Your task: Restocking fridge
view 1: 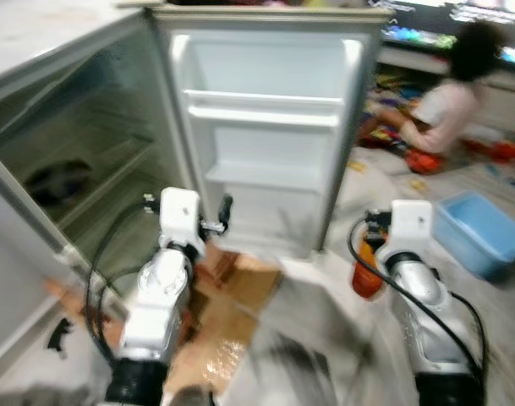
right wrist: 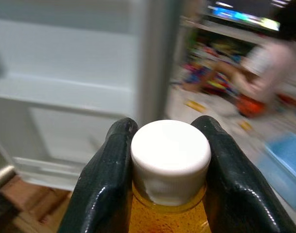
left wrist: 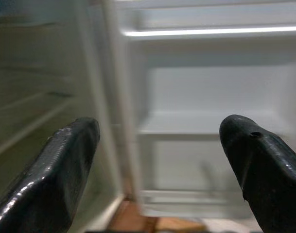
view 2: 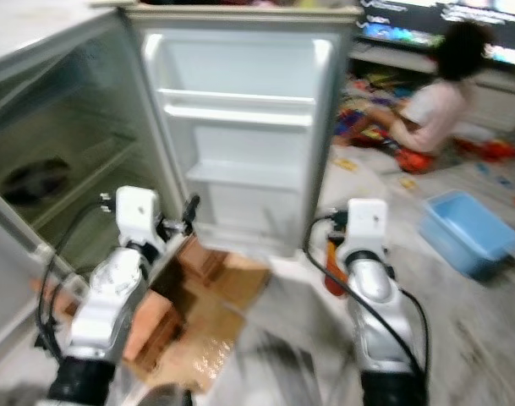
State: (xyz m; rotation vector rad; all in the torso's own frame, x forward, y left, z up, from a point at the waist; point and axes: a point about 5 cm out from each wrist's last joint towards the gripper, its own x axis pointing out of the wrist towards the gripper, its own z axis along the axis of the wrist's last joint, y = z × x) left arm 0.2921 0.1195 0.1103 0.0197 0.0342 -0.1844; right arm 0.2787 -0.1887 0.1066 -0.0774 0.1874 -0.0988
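The orange bottle (right wrist: 168, 194) with its white cap sits pinched in the right gripper (right wrist: 169, 160), low at 4 o'clock of the fridge's open door (view 1: 270, 135). Carrying step, I judge; next, lift it to a door shelf (view 1: 265, 110). The left gripper (left wrist: 162, 160) gapes empty. Cardboard (view 1: 232, 304) lies on the floor at 6 o'clock; a person (view 1: 447, 101) sits at 2 o'clock, beside a blue tub (view 1: 481, 233).

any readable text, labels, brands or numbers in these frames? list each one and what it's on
None readable.
Bottle in the right pincer: white cap and orange contents, no label in view.
Fridge door: plain white shelves, no markings to be seen.
Screen behind the person: bright coloured shapes, too blurred to read.
Blue bin and cardboard on the floor: no print to be made out.
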